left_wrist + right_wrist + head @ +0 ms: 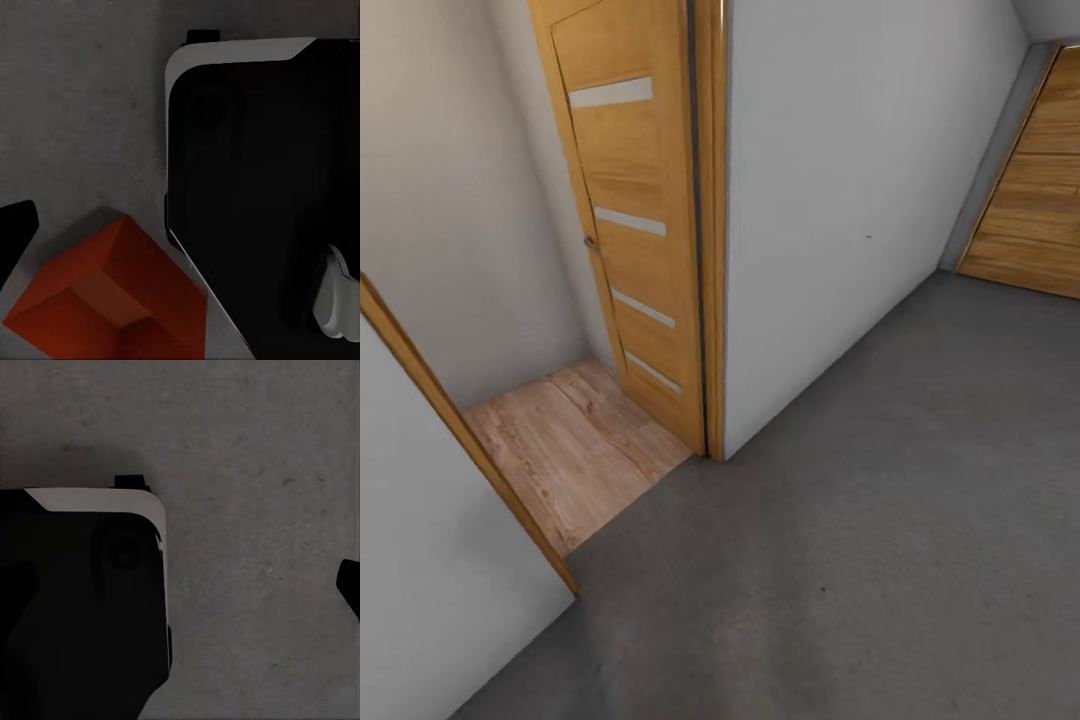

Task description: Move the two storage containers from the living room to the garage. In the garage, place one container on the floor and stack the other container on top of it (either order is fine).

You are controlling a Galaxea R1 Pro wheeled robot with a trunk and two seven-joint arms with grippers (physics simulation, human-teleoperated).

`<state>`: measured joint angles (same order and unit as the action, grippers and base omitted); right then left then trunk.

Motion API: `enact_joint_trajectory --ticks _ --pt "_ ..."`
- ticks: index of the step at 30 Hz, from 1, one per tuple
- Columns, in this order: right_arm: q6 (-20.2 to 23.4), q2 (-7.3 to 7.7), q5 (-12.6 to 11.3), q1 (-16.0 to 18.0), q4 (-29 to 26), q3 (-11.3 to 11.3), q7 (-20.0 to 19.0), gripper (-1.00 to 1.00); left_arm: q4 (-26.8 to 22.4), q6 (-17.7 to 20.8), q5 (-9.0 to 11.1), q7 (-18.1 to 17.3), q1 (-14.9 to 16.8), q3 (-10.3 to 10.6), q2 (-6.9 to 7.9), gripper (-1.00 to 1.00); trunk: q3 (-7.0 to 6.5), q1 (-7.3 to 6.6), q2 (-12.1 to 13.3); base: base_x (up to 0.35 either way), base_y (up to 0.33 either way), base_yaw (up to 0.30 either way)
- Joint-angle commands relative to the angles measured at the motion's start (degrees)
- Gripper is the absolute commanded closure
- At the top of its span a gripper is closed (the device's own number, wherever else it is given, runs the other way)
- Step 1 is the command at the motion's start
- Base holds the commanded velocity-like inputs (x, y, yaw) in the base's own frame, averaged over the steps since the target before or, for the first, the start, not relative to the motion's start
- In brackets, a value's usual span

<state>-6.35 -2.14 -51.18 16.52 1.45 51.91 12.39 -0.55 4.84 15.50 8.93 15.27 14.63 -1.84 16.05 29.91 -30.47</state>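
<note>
- Storage container (105, 300): orange-red, lower left of the left wrist frame, above the grey concrete floor (880, 520).
- Open wooden door (630, 220): upper left, head frame.
- Gripper state, both arms: cannot tell.

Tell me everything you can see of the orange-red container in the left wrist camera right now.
The storage container shows as an orange-red box-like corner, flat-faced and matte, with one face lit brighter and the rest in shadow. It is cut off by the picture's edge. It appears against the dark grey concrete floor, beside the robot's black-and-white body. Whether anything grips it cannot be told.
</note>
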Motion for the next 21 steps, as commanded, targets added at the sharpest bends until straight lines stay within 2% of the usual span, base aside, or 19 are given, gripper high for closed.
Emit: enact_joint_trajectory --ticks 1,5,8,13,16,21 --pt "-0.3 -0.06 -0.5 0.0 0.1 0.5 0.0 -1.0 -0.1 0.3 0.5 0.2 0.0 0.5 -0.01 -1.0 0.08 0.05 -0.1 0.322 0.0 0.0" --pt "-0.3 -0.06 -0.5 0.0 0.2 0.5 0.0 -1.0 -0.1 0.3 0.5 0.2 0.0 0.5 -0.01 -1.0 0.08 0.05 -0.1 0.322 0.0 0.0" --pt "-0.3 -0.12 -0.5 0.0 0.2 0.5 -0.1 -1.0 0.0 0.3 1.3 0.3 -0.1 0.3 -0.09 -1.0 0.08 0.05 -0.1 0.0 0.0 0.0" --pt "-0.3 0.08 -0.5 0.0 0.2 0.5 -0.1 -1.0 0.0 0.3 1.3 0.3 -0.1 0.3 -0.09 -1.0 0.08 0.05 -0.1 0.0 0.0 0.0" --pt "-0.3 0.39 -0.5 0.0 0.2 0.5 -0.2 -1.0 0.0 0.3 2.3 0.3 -0.1 0.4 -0.09 -1.0 0.08 0.05 -0.1 0.004 0.0 0.0" --pt "-0.3 0.43 -0.5 0.0 0.2 0.5 -0.2 -1.0 0.1 0.3 3.0 0.2 -0.2 0.4 -0.09 -1.0 0.08 0.05 -0.1 0.199 0.0 0.0"
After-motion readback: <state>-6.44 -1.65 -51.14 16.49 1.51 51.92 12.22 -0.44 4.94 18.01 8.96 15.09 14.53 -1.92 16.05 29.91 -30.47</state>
